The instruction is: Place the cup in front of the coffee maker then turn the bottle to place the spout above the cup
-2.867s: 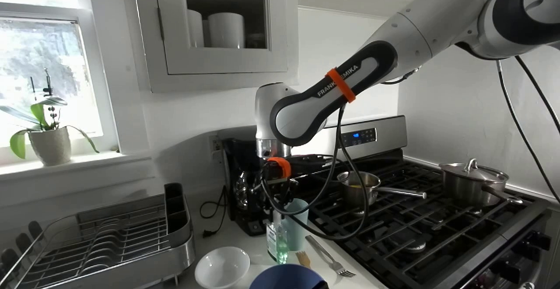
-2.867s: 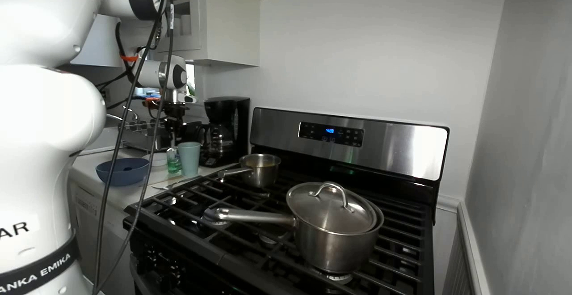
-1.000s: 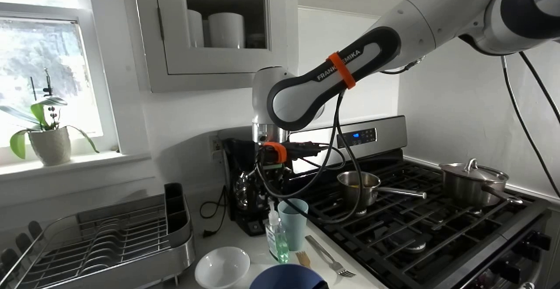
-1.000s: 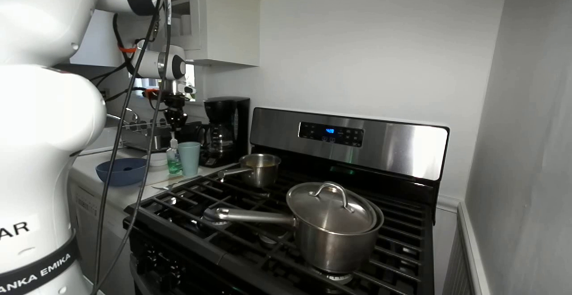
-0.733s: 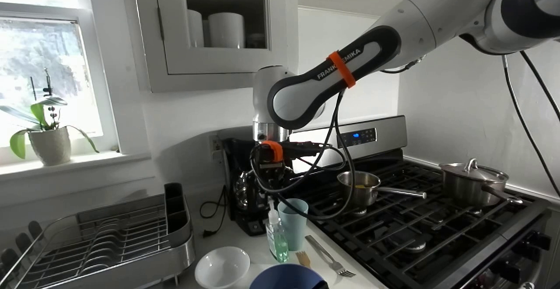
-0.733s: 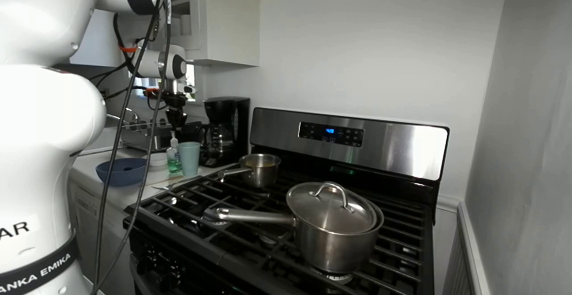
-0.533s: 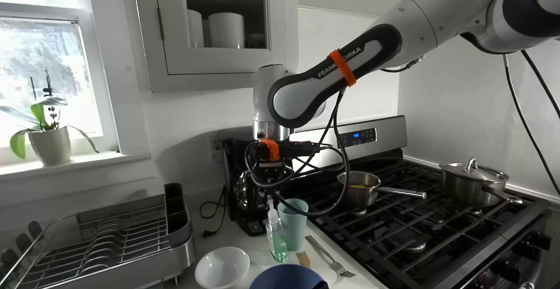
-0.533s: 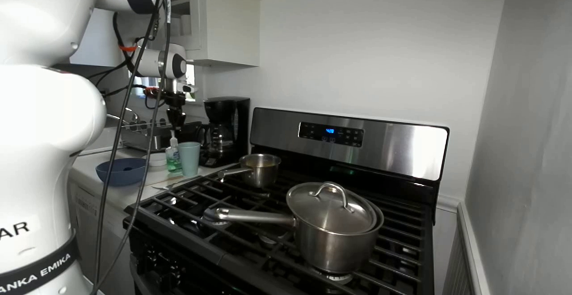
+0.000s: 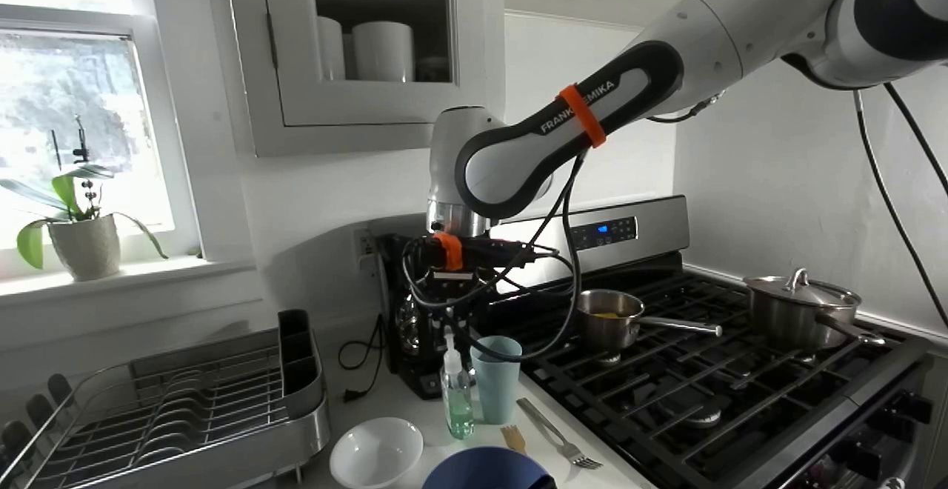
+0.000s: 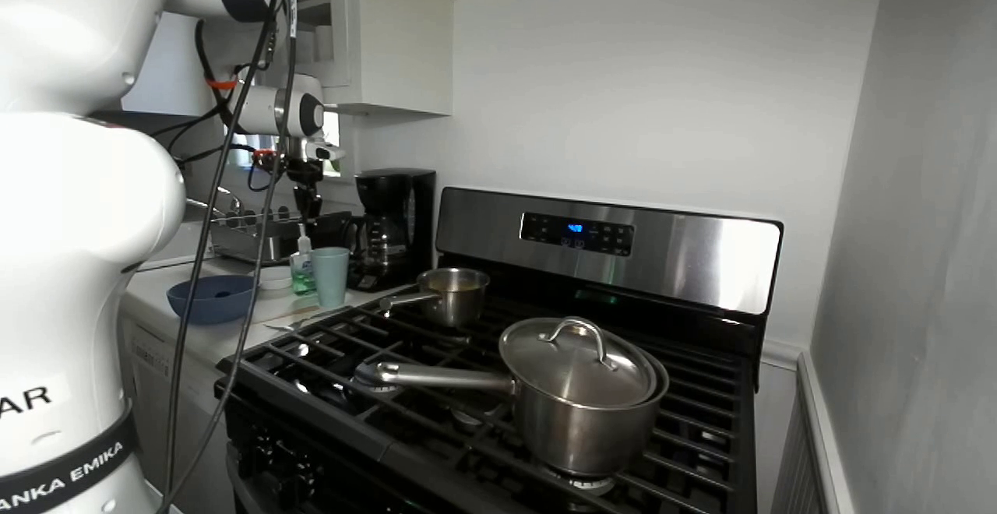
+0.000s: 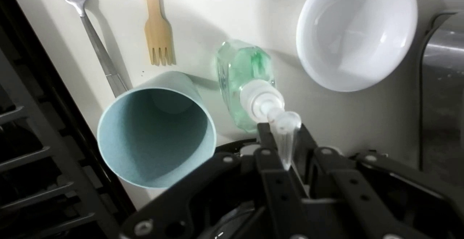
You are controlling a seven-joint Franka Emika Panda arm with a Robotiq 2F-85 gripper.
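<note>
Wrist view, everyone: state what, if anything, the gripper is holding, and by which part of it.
The gripper holds the green bottle by its spout, pinched between its fingers.

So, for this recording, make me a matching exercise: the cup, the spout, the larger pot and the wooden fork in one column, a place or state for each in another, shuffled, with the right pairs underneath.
Things
1. cup
2. spout
3. larger pot
4. wooden fork

Places and states
A. lying flat on the counter
B. on the stove, its lid on
C. standing upright, open at the top
D. between the jaws in the wrist view

Right pairs: 1-C, 2-D, 3-B, 4-A
</note>
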